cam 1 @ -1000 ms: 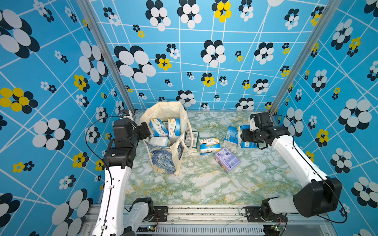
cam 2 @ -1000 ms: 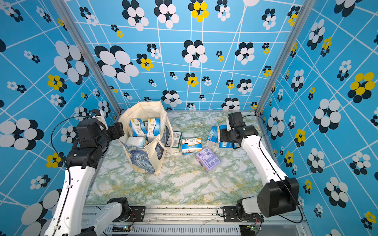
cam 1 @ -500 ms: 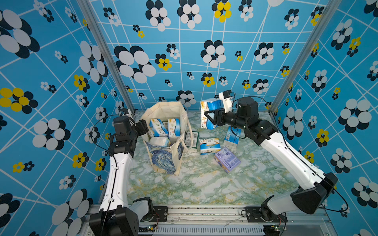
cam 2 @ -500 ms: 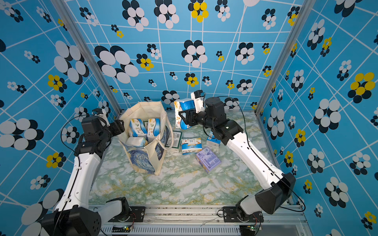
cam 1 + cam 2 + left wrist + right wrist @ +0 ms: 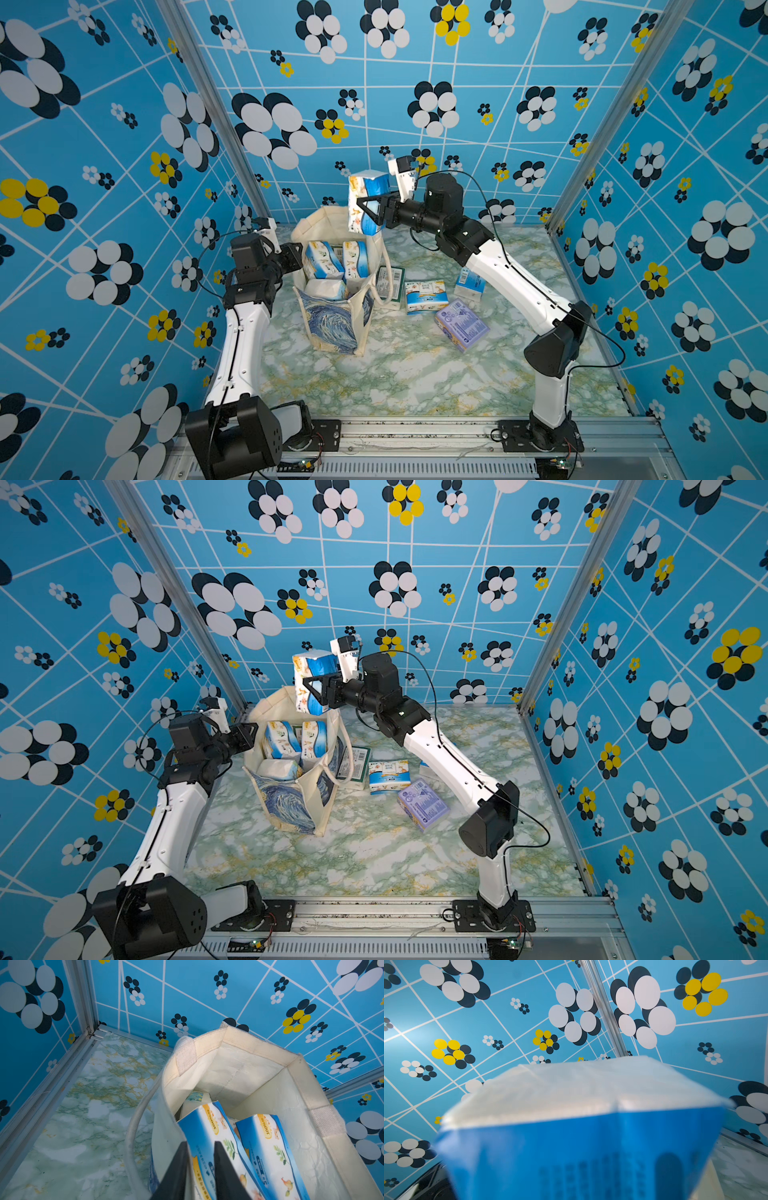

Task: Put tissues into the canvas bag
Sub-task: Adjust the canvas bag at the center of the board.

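Swinging over from the loose packs [image 5: 426,293] on the table [image 5: 415,382], the right gripper [image 5: 371,209] now carries a blue-and-white pack [image 5: 365,189] clamped between its jaws, high over the bag [image 5: 332,328]. Meanwhile the left gripper [image 5: 296,256] has closed on the bag's rim at 9 o'clock; the wrist view shows its fingers [image 5: 178,1167] pinching the wall. In both top views the pack [image 5: 312,675] hangs with its long axis upright, above the rim at about 1 o'clock. The open mouth lies toward 7 o'clock from it and below. Free room seems to be along the far wall, behind the packs already standing inside. The right arm alone is placed to deliver.
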Motion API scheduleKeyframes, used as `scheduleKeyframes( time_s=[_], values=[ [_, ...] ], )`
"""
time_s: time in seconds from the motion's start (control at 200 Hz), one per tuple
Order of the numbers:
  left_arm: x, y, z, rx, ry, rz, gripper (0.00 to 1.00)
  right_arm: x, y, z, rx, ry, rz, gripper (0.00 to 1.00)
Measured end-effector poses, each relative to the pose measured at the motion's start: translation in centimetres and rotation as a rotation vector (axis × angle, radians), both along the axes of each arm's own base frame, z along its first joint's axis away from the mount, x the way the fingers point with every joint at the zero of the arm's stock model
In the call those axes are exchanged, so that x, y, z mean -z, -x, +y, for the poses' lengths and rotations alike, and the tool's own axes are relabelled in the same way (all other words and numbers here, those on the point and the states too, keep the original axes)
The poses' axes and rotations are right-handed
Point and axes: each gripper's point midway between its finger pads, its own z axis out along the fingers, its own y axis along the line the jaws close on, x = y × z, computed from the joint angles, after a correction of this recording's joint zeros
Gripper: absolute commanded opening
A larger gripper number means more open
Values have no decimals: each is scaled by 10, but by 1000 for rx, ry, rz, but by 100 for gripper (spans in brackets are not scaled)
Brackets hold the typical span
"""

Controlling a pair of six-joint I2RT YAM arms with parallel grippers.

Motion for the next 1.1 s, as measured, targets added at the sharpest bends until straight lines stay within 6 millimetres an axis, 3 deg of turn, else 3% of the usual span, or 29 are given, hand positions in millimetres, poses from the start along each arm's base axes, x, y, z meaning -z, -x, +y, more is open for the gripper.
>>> scheduleKeyframes(
  time_s=[0.215,0.385,0.535,0.8,1.099],
  values=[
    [-2,2,-11,59,23,-6,4,37,-25,39,-2,47,47,59],
    [-6,6,-28,110,29,-14,3,89,-40,66,16,134,93,59],
    [-10,12,-53,177,28,-19,3,129,-47,78,30,193,132,59],
    [-12,23,-91,278,14,-11,3,135,-67,72,141,217,83,59],
    [-17,31,-96,285,-9,-9,3,169,-103,66,308,278,20,57]
  ],
)
